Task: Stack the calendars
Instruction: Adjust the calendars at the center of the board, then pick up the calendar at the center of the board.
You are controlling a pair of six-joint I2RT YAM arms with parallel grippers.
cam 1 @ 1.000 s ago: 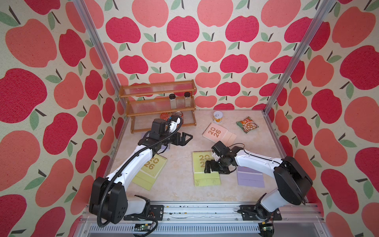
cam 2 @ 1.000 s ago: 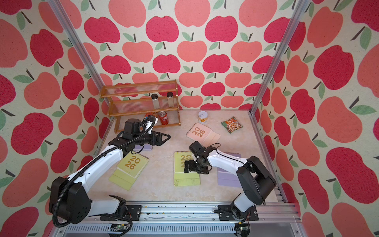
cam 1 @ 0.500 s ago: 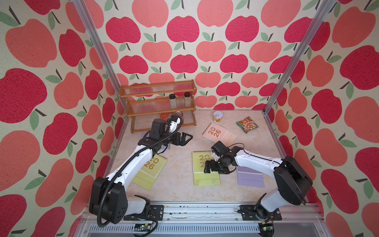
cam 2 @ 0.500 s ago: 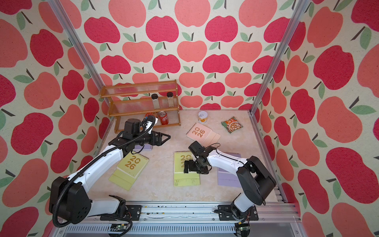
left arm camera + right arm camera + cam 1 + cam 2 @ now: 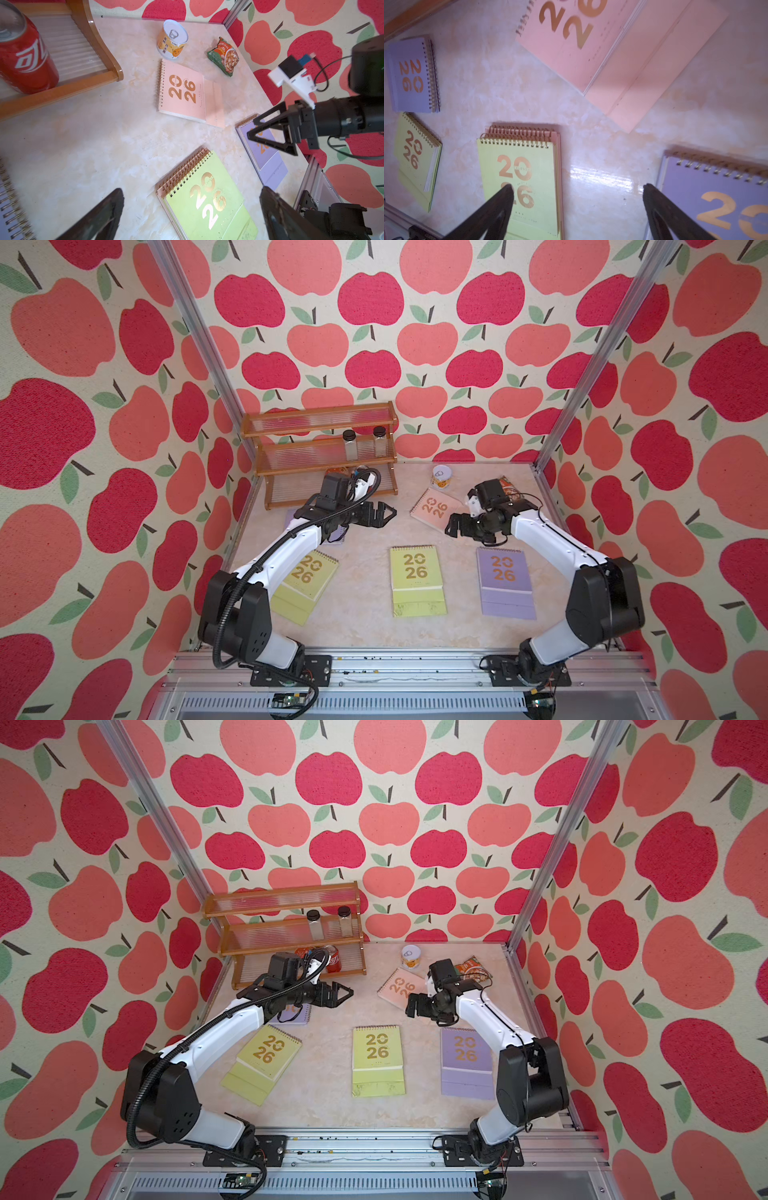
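On the marbled tabletop [image 5: 361, 626], a wire-bound yellow-green calendar [image 5: 519, 176] stamped gold "20 26" lies flat atop a pink calendar [image 5: 559, 166], a lilac calendar [image 5: 716, 197] beside; left gripper [image 5: 386, 514] and right gripper [image 5: 452, 526] hover spread, empty.

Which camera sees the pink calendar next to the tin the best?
The left wrist view: the pink calendar shows whole there, with sharp gold numerals. In both top views the same calendar looks small and far off. The right wrist view is close but blurry and crops part of it.
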